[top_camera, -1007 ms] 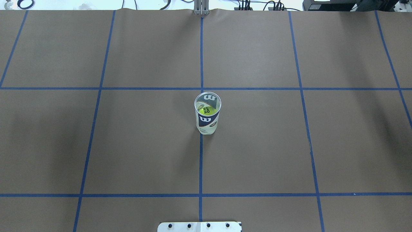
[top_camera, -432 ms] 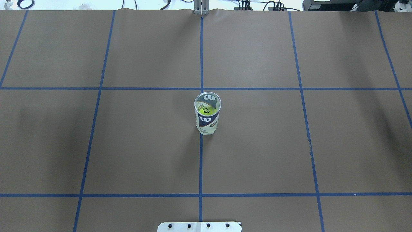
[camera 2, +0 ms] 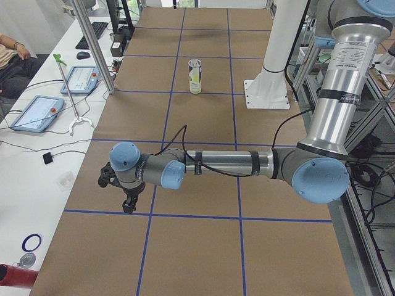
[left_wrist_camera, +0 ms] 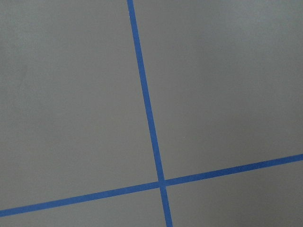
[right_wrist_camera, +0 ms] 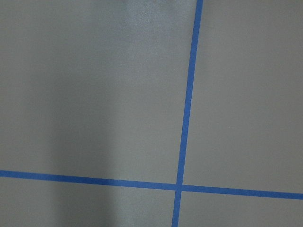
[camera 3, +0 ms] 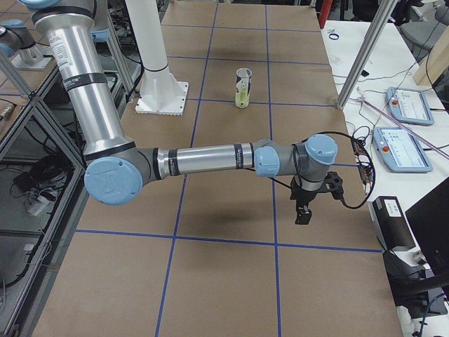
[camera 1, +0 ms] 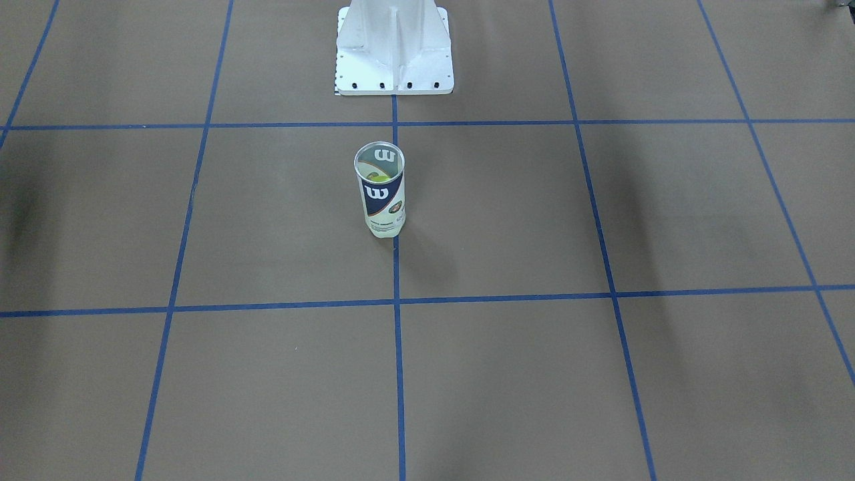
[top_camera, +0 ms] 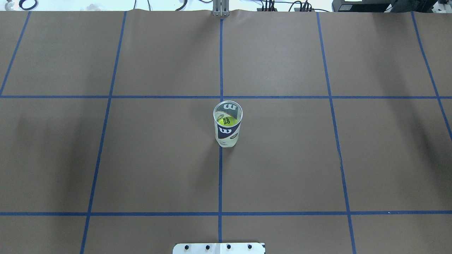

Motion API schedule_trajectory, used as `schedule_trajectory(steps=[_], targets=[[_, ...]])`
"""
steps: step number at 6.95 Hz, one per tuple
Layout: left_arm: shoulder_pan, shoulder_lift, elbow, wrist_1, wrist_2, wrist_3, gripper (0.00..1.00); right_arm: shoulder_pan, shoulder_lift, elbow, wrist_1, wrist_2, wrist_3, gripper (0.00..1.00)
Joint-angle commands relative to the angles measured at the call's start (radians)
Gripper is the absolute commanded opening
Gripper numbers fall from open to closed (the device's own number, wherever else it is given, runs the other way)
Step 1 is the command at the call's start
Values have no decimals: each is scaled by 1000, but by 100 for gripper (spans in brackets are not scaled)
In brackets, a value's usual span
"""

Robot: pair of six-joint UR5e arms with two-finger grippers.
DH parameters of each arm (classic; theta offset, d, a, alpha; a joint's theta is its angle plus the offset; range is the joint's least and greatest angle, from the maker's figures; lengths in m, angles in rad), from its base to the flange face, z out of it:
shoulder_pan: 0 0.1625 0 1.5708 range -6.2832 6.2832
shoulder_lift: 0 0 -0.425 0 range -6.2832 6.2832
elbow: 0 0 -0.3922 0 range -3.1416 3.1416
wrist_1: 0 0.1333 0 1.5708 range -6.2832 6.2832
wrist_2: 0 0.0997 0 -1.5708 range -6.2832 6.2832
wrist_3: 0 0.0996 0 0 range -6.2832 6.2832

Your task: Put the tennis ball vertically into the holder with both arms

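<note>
Standing upright, holder (top_camera: pixel 227 131) well apart from left pincer (camera 2: pixel 128 208), right pincer (camera 3: pixel 302 216).

A grid of blue tape lines (top_camera: pixel 220 176) crosses the brown paper-covered table (top_camera: pixel 282 158). The clear plastic cylindrical can (top_camera: pixel 229 134) bears a navy-and-white label with a white W; the round tennis ball (top_camera: pixel 226 121) inside is yellow-green, lettered black.

The holder (camera 1: pixel 380 194) stands upright on the brown bench (camera 1: pixel 200 214), just beside the central blue tape line (camera 1: pixel 398 347), a yellow-green tennis ball (camera 1: pixel 379 178) inside. A white pedestal base (camera 1: pixel 394 50) sits farther back.
</note>
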Motion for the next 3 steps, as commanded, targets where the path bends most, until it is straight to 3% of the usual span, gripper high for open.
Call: schedule_trajectory(steps=[1,3], targets=[[1,5,7,-7,-2,-4,100,-3,-2,-1,0,0,1,100],[1,5,7,-8,-2,-4,100,-4,-2,-4,0,2,1,100]])
